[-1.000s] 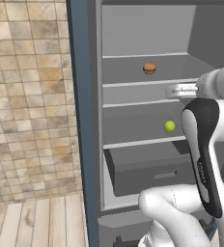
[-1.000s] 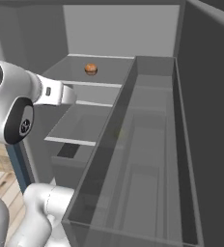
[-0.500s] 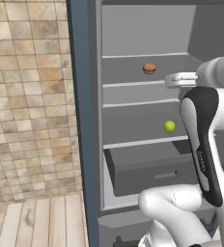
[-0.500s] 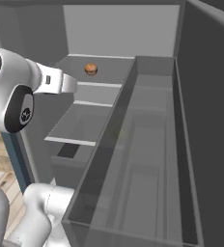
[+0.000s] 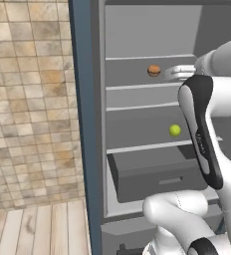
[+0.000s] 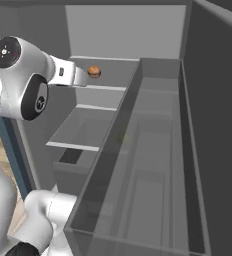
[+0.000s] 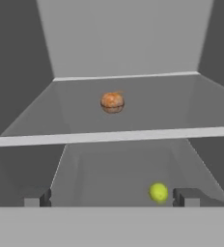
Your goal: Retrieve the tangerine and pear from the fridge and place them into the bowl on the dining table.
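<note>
With the fridge [image 5: 87, 124] standing open, the gripper [image 7: 111, 197] is spread wide and empty, level with the upper shelf [image 7: 109, 137], likely lined up on the tangerine [image 7: 112, 102] there, while the pear [image 7: 158, 192] waits on a lower shelf.

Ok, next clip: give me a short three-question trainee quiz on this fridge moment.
1. True or false: the tangerine lies on a higher shelf than the pear.
2. The tool is: A) open and empty, B) shut on the tangerine, C) shut on the pear.
3. Fill in: below the pear's shelf, the fridge has a closed ____.

Key: 1 true; 2 A; 3 drawer.
</note>
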